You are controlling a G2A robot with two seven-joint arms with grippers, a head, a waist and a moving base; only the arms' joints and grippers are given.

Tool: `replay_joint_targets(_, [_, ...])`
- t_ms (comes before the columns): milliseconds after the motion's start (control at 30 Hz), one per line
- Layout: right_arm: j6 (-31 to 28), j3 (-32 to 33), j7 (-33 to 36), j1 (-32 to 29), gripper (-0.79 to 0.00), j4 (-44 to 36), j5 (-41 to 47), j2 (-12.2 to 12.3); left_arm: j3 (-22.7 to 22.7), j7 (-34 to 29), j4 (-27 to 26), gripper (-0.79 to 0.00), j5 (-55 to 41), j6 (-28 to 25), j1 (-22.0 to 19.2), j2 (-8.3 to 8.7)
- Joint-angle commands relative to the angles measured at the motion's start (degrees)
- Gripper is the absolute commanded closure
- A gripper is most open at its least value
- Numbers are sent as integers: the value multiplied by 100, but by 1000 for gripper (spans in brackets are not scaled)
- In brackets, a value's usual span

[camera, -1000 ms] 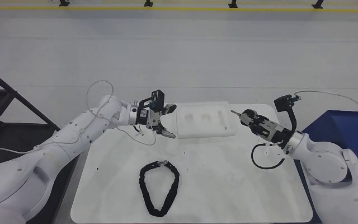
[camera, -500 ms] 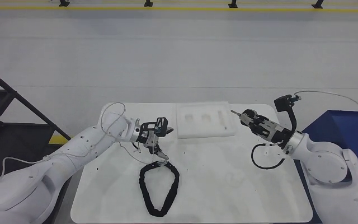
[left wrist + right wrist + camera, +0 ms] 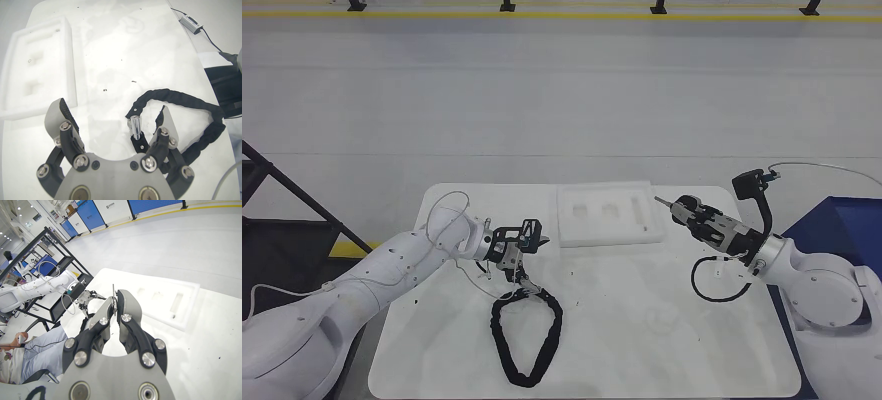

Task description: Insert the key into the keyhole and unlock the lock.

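Looking down on the counter (image 3: 662, 330), we are finding the lock (image 3: 554, 330), a loop of black-sleeved chain, lying in the near left part, reaching almost to the near edge. Its shiny metal cylinder (image 3: 136, 126) is sitting at the far end of the loop, between the two sleeve ends. The keyhole (image 3: 134, 117) is showing as a small slot in the cylinder's end face, the end farther from the left wrist.

The left end effector (image 3: 112, 106) is hanging low over that cylinder with its fingers spread wide apart. The cylinder is lying between them, near one finger (image 3: 166, 117) and well apart from the other, touching neither.

The right end effector (image 3: 115, 296) is hovering above the far right part of the counter, just beside the right end of the white foam tray (image 3: 607, 243), with its fingers clamped on the key (image 3: 113, 289). The thin blade is sticking out past the fingertips and pointing toward the left arm.

The tray is sitting along the counter's far edge, and its near left corner is coming close to the left end effector's wider-set finger. A wide stretch of counter top is lying between the lock and the right end effector, so we are reading the two as well apart.
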Motion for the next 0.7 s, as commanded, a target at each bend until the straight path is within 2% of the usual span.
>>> replay_joint_targets(0, [0,0,0,0,0,0,0,0,0,-1,-2,-785,-9,0,-3,0])
replay_joint_targets(300, [0,0,0,0,0,0,0,0,0,-1,-2,-785,-9,0,-3,0])
replay_joint_targets(467, [0,0,0,0,0,0,0,0,-181,-145,-119,-785,-274,141,188,21])
replay_joint_targets(567, [0,0,0,0,0,0,0,0,-333,78,-117,-785,-330,241,373,123])
replay_joint_targets(667, [0,0,0,0,0,0,0,0,-482,382,-147,-785,-225,348,615,296])
